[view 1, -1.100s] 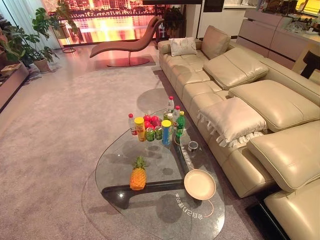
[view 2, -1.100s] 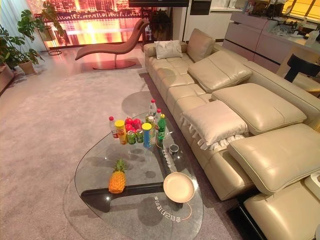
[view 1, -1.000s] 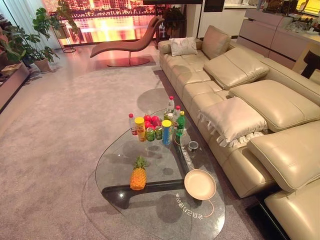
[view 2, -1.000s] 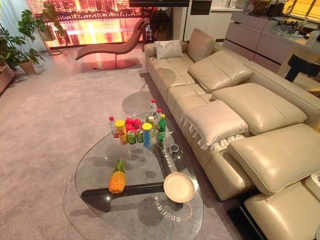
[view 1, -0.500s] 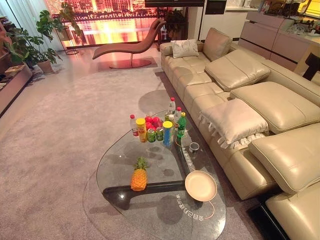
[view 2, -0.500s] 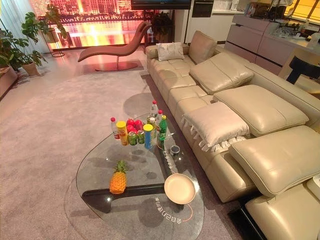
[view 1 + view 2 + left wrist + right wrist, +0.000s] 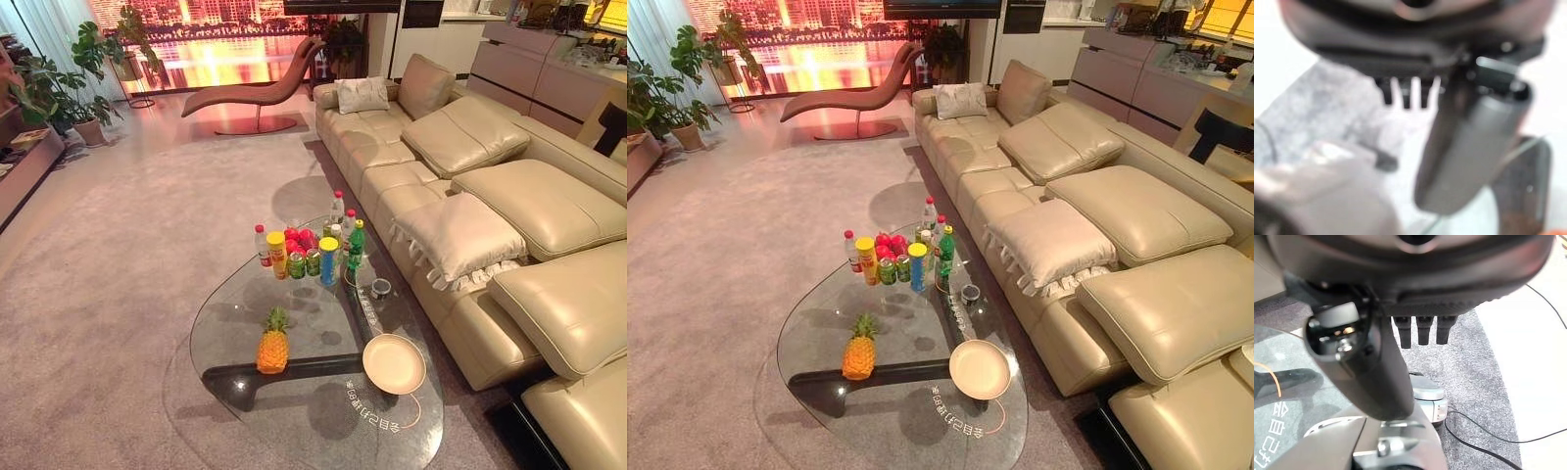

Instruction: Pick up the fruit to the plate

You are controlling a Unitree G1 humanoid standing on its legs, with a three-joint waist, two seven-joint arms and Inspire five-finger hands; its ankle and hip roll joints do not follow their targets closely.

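pineapple [image 7: 271,347] is stood upright on glass surface [image 7: 235,304], well apart from empty plate [image 7: 394,363]. left robot hand [image 7: 1469,142] and right robot hand [image 7: 1361,367] are held relaxed, nothing gripped.

You see the pineapple [image 7: 272,346] standing upright on the glass table, orange-yellow with a green crown. Your plate [image 7: 394,363], round, cream-coloured and empty, lies flat well apart from it, nearer the sofa side.
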